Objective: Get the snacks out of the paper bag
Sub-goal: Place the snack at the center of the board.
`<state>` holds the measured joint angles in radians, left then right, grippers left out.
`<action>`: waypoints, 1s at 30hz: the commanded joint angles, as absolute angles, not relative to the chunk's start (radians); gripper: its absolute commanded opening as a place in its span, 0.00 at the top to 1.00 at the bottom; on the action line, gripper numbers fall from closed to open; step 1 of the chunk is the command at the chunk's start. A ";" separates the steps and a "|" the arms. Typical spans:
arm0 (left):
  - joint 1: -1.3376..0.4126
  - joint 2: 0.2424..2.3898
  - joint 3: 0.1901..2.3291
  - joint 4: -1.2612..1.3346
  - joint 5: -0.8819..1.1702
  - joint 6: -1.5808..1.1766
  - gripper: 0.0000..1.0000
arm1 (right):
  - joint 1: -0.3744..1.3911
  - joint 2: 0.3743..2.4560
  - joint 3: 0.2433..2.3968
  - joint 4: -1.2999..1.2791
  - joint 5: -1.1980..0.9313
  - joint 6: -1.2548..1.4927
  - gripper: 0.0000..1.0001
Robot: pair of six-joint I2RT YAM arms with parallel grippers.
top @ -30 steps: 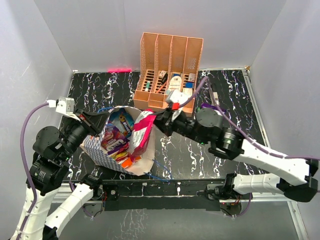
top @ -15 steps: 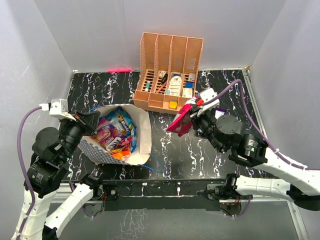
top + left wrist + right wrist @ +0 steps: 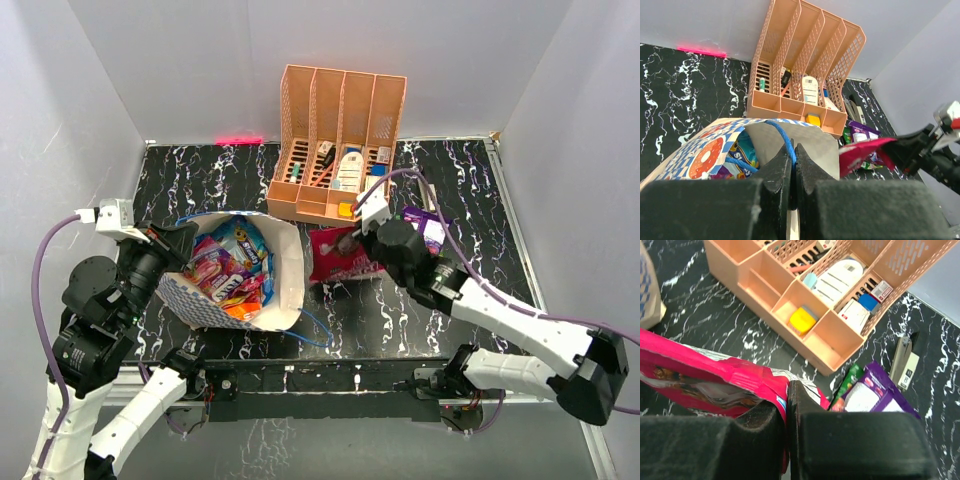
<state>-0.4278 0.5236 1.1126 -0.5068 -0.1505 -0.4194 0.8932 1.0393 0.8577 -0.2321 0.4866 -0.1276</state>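
The checked paper bag (image 3: 190,294) lies open on the left of the table, with several glossy snacks (image 3: 225,268) inside. My left gripper (image 3: 793,156) is shut on the bag's blue string handle (image 3: 786,145) at the rim. My right gripper (image 3: 788,390) is shut on the edge of a pink-red packet (image 3: 705,382), which hangs in the air over the table right of the bag; it also shows in the top view (image 3: 340,254). A purple packet (image 3: 428,226) and a green one (image 3: 850,380) lie beside it.
An orange slotted organizer (image 3: 340,130) with small bottles and boxes stands at the back centre. A stapler (image 3: 904,359) lies right of it. Grey walls close in the black marbled table (image 3: 480,200).
My right gripper carried the pink-red packet out of the bag, rightwards, then lowered it partway towards the table near the purple packet. The bag's mouth settled open. My left gripper kept hold of the handle.
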 commanded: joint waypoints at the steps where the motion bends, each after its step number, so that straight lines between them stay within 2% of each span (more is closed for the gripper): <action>1: -0.431 0.516 1.153 -0.479 -0.165 -0.407 1.00 | 0.763 1.105 0.924 0.036 0.244 -0.126 0.93; 7: -0.431 0.510 1.163 -0.483 -0.163 -0.405 1.00 | 0.737 1.145 0.887 -0.007 0.088 -0.205 0.93; 13: -0.431 0.493 1.138 -0.477 -0.170 -0.406 1.00 | 0.737 1.001 0.753 -0.222 0.013 0.059 0.92; 16: -0.431 0.500 1.122 -0.460 -0.159 -0.409 1.00 | 0.738 0.934 0.710 -0.330 -0.002 0.215 0.88; 18: -0.431 0.506 1.109 -0.442 -0.147 -0.409 1.00 | 0.738 0.896 0.665 -0.371 -0.063 0.307 0.80; 23: -0.431 0.515 1.098 -0.427 -0.138 -0.408 1.00 | 0.738 0.812 0.538 -0.366 -0.291 0.505 0.38; 24: -0.431 0.515 1.099 -0.426 -0.138 -0.408 1.00 | 0.737 0.797 0.511 -0.361 -0.313 0.566 0.33; 27: -0.431 0.511 1.107 -0.430 -0.136 -0.401 1.00 | 0.737 0.792 0.456 -0.303 -0.458 0.633 0.29; 30: -0.431 0.507 1.121 -0.443 -0.141 -0.400 1.00 | 0.738 0.828 0.527 -0.396 -0.429 0.543 0.26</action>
